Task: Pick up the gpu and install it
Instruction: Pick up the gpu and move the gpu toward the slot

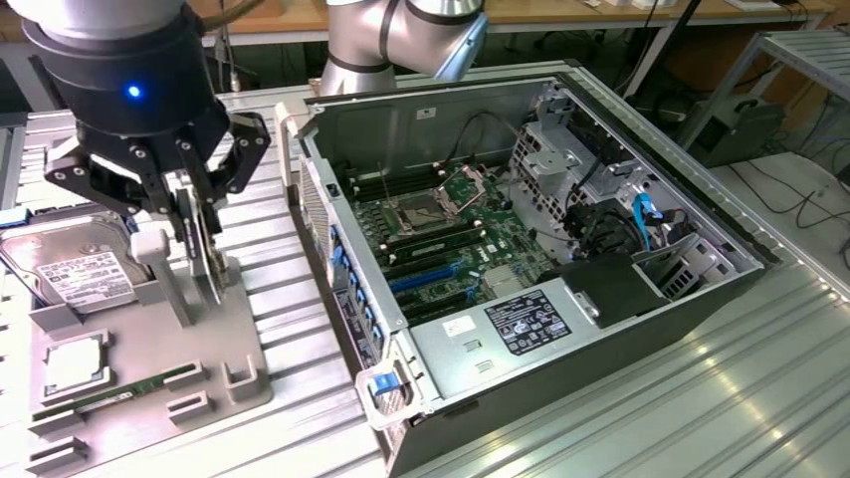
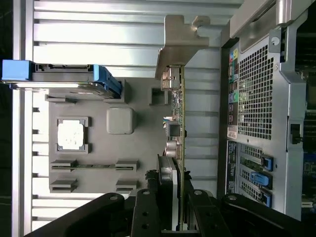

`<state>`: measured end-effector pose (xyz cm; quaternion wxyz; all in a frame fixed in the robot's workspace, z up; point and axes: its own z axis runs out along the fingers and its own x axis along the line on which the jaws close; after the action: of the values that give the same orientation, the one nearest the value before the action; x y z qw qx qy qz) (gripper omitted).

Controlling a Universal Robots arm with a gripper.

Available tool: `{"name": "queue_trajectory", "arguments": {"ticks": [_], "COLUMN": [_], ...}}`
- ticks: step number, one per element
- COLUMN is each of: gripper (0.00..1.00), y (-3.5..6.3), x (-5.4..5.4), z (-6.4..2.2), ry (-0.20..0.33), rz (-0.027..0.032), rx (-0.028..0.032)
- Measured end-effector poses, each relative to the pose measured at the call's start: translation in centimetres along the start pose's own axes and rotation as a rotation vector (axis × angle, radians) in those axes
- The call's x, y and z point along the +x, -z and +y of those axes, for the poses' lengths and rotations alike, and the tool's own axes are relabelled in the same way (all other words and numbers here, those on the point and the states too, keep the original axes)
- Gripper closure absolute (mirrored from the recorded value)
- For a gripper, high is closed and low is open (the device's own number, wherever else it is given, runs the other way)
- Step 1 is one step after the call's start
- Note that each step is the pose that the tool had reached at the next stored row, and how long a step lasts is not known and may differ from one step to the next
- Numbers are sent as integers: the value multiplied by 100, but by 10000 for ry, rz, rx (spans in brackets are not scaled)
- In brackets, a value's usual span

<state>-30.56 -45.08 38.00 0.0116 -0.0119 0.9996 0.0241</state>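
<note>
Gripping the gpu [image 1: 206, 274] on edge, the hand [image 1: 193, 227] clamps the card's two faces; below it a grey holder tray [image 1: 233, 334] carries a hard drive [image 1: 80, 271], a processor chip [image 1: 74, 363] and a RAM stick [image 1: 113, 395]; an open computer case [image 1: 531, 249] lies beside the hand on the worktop [image 1: 743, 398]; whether the card's lower edge touches the tray is unclear.

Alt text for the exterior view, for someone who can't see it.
A robot gripper clamps the gpu, upright on edge, at a grey parts tray. A hard drive lies at the exterior view's left; an open computer case lies at its right.
</note>
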Motion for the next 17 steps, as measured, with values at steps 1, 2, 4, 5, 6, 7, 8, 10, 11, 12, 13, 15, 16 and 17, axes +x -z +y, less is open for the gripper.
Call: {"name": "queue_trajectory", "arguments": {"ticks": [1, 2, 4, 5, 6, 7, 8, 10, 11, 12, 13, 15, 16, 17], "gripper": [72, 72, 72, 72, 72, 72, 72, 72, 72, 72, 72, 72, 72, 72], "y": [71, 103, 171, 199, 227, 255, 283, 333, 355, 374, 393, 415, 421, 425], "x": [-1, -2, -4, -5, -5, -6, -7, -8, -8, -9, -9, -9, -10, -10], "z": [3, 5, 8, 9, 11, 12, 14, 16, 17, 18, 19, 19, 20, 20], "ry": [0, 0, 0, 0, 0, 0, 0, 0, 0, 0, 0, 0, 0, 0], "rz": [2, 2, 1, 2, 2, 2, 1, 2, 2, 1, 2, 0, 0, 1], "rx": [1, 1, 1, 2, 2, 1, 1, 2, 2, 1, 2, 0, -1, 0]}}
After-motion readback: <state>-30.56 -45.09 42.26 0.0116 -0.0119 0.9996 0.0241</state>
